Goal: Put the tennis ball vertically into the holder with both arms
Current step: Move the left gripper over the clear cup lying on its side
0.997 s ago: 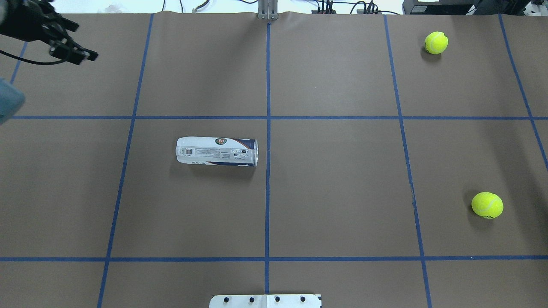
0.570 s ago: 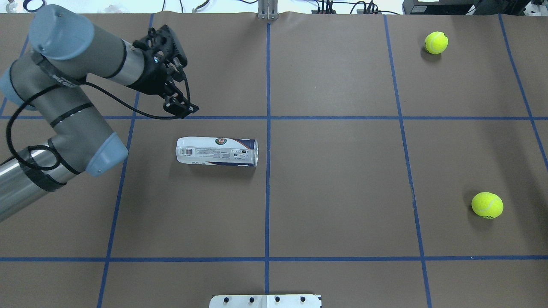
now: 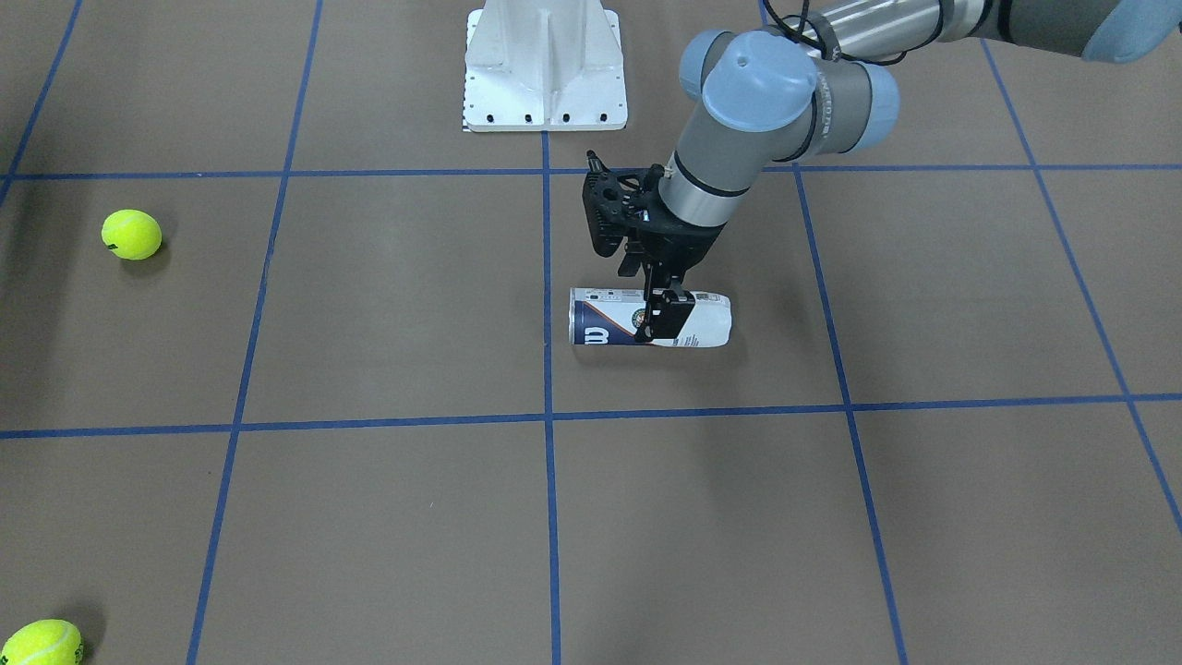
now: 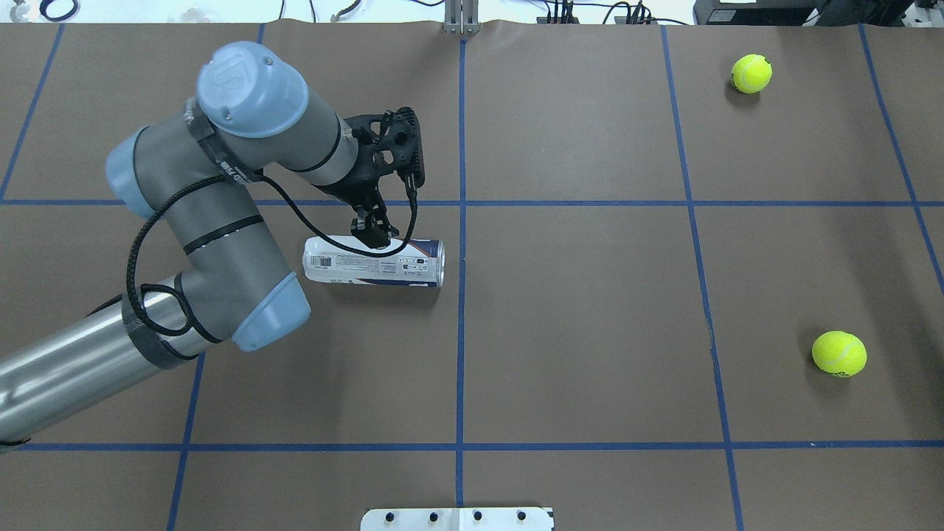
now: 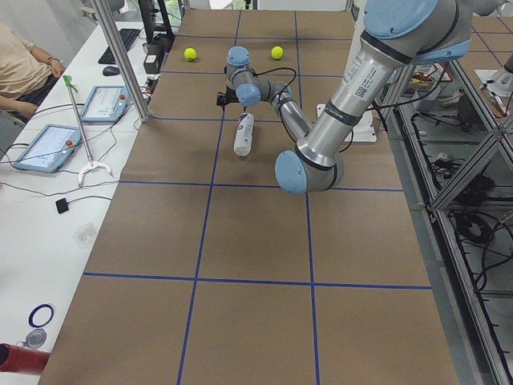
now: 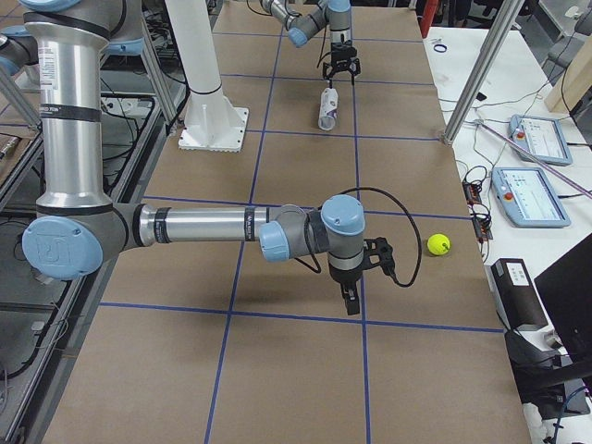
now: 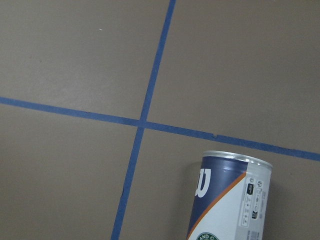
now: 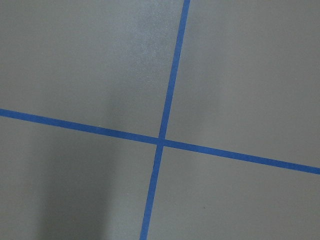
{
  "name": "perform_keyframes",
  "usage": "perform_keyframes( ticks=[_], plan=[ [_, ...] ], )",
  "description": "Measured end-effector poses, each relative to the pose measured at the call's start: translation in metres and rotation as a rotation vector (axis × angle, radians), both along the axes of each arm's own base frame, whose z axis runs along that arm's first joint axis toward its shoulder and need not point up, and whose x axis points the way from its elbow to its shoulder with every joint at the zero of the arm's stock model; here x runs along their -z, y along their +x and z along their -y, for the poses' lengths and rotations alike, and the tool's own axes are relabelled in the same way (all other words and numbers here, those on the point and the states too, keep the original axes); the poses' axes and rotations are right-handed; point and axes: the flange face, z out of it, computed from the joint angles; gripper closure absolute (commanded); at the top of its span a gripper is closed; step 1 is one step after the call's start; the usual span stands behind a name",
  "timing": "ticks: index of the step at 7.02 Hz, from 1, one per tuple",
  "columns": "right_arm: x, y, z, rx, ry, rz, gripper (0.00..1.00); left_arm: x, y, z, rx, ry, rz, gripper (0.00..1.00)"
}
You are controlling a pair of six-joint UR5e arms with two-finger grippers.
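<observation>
The holder (image 4: 372, 262) lies on its side left of the table's centre line, its open metal rim toward the middle; the front view shows its navy end with the white W (image 3: 596, 331). My left gripper (image 4: 372, 230) hangs open over the holder's middle, with one finger (image 3: 667, 319) low in front of the can's side. The left wrist view shows only the holder's rim end (image 7: 235, 200). One tennis ball (image 4: 751, 73) rests at the far right and another (image 4: 839, 353) at the near right. My right gripper (image 6: 350, 301) hovers low near a ball (image 6: 438, 243); whether it is open or shut I cannot tell.
The white pedestal base (image 3: 545, 69) stands at the robot's edge of the table. Blue tape lines (image 4: 462, 221) grid the brown surface. A person (image 5: 20, 64) sits beside tablets (image 5: 48, 148) on a side bench. The right wrist view shows only bare table (image 8: 225, 75).
My left arm swung in from the far left corner and came down over the holder. The holder and both balls have not moved.
</observation>
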Motion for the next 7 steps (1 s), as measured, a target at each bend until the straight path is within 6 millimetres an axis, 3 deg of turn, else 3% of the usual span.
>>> perform_keyframes(
  ticks=[1, 3, 7],
  plan=[
    [-0.002, 0.0, -0.001, 0.0, -0.003, 0.0, 0.0, 0.01, 0.021, -0.013, 0.0, 0.041, 0.043, 0.01],
    [-0.003, 0.0, -0.002, -0.001, -0.008, 0.0, 0.0, 0.011, 0.053, -0.033, 0.009, 0.079, 0.099, 0.01],
    [-0.001, 0.0, -0.002, -0.012, -0.012, 0.002, 0.0, 0.001, 0.092, -0.028, 0.033, 0.08, 0.17, 0.01]
  ],
)
